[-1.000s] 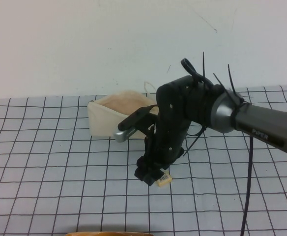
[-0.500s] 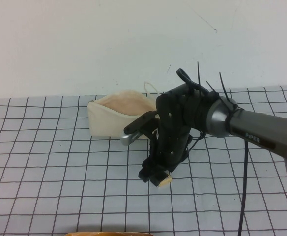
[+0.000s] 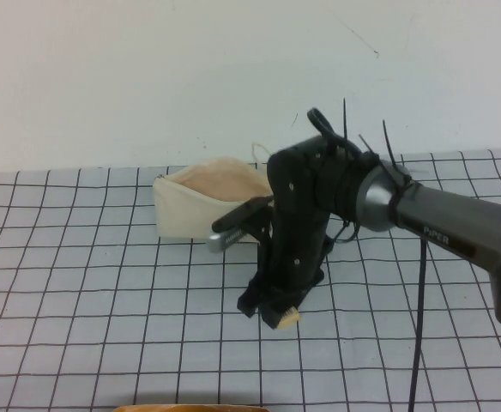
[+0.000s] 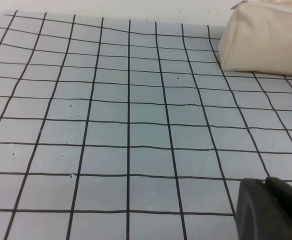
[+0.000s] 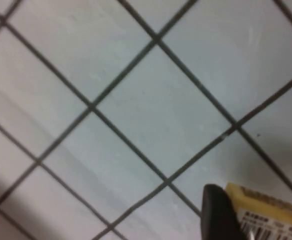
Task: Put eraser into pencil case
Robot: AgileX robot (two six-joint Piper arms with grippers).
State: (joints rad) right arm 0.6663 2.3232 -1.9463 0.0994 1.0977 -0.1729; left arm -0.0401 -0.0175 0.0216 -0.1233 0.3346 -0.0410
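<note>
My right gripper [image 3: 273, 310] hangs low over the checked mat, in front of the pencil case, and is shut on the eraser [image 3: 288, 318]. The eraser is a small cream-yellow block; its barcode label shows in the right wrist view [image 5: 266, 216] beside a dark finger [image 5: 217, 215]. The pencil case [image 3: 201, 202] is a cream-white pouch lying behind and left of the gripper, its mouth open on pinkish lining, with a thin loop cord [image 3: 262, 151] at its far end. It also shows in the left wrist view [image 4: 266, 40]. My left gripper [image 4: 271, 212] is shut and empty, high over the mat, apart from the case.
A grid-lined mat [image 3: 79, 283] covers the table up to a white wall [image 3: 147, 77]. A brown-orange edge [image 3: 190, 407] shows at the near rim of the high view. The right arm's cable [image 3: 420, 326] hangs down on the right.
The right arm has shifted a little to the left and its wrist has turned, and its gripper has come down and closed on the eraser. The pencil case has not moved.
</note>
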